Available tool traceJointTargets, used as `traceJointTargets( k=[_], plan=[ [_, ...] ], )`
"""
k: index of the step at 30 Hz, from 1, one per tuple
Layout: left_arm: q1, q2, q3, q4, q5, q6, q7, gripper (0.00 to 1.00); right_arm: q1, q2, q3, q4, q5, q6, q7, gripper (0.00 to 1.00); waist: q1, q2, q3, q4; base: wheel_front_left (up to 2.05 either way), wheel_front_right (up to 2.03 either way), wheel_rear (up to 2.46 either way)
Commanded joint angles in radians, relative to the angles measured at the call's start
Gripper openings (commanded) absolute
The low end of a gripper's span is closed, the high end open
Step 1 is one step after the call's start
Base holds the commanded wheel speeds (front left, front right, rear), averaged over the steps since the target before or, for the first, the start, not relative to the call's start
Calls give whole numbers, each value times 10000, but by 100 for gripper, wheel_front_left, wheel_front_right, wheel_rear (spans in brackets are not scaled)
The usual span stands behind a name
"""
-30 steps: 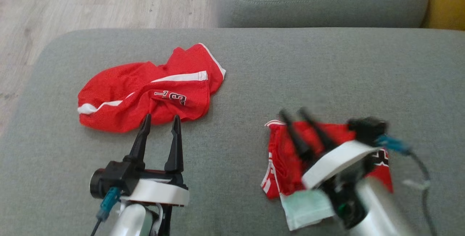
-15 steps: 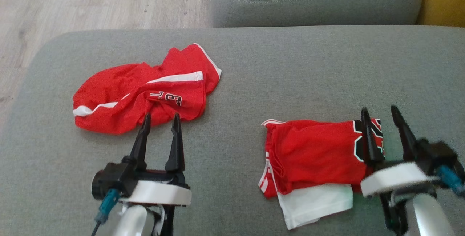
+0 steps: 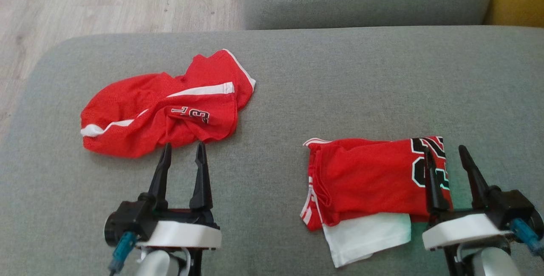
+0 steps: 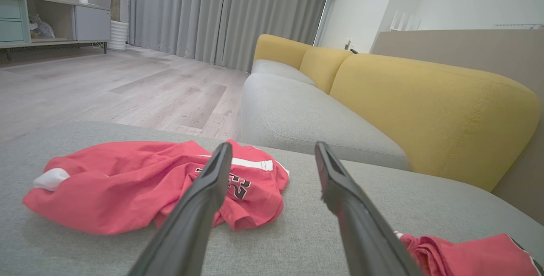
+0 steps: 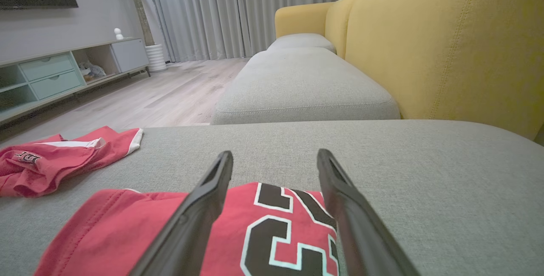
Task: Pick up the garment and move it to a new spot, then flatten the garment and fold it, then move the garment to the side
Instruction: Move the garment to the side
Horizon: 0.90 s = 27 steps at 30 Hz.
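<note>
My right gripper (image 3: 444, 150) is at the right edge of the folded red jersey (image 3: 365, 178), jaws spread, near right on the grey cushion (image 3: 340, 76). None done yet, I judge. My left gripper (image 3: 183, 145), also spread, faces the crumpled jersey (image 3: 161, 106) far left.

Head view steeply downward, 2 wrist views low along cushion (image 3: 361, 89), all share crumpled garment (image 3: 165, 106)

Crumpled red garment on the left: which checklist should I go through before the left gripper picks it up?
1. Left gripper open and empty: ok.
2. Left gripper pointing at the crumpled garment: ok.
3. Nothing lying on that garment: ok.
4. Garment wholly on the cushion: ok.
5. Right gripper open: ok.
6. Right gripper clear of the folded garment: cannot tell.
</note>
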Motion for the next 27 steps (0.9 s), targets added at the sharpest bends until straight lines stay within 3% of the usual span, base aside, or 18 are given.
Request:
traceJointTargets(
  k=[1,12,23,24,25,27],
  plan=[
    [-284,-5,298,-352,126,3,-95,100,-361,-49,219,-286,-40,-7,-149,100,0,0,19,11,0,0,0],
    [-543,-5,203,-293,170,-47,-95,100,-814,-45,-1091,1040,242,-7,802,100,0,0,613,237,0,0,0],
    [-712,-5,210,-227,299,-75,-95,100,-1005,-44,-352,2391,928,-7,2263,100,0,0,842,263,0,0,0],
    [-723,-5,211,-218,314,-76,-95,100,-1006,-44,-278,2430,962,-7,2360,66,0,0,836,247,0,0,0],
    [-731,-5,215,-207,329,-76,-95,100,-1003,-44,-224,2455,929,-7,2438,0,0,0,819,225,0,0,0],
    [-745,-5,235,-193,351,-68,-95,100,-1023,-44,-190,2426,798,-7,2528,0,0,0,788,170,0,0,0]
  ],
)
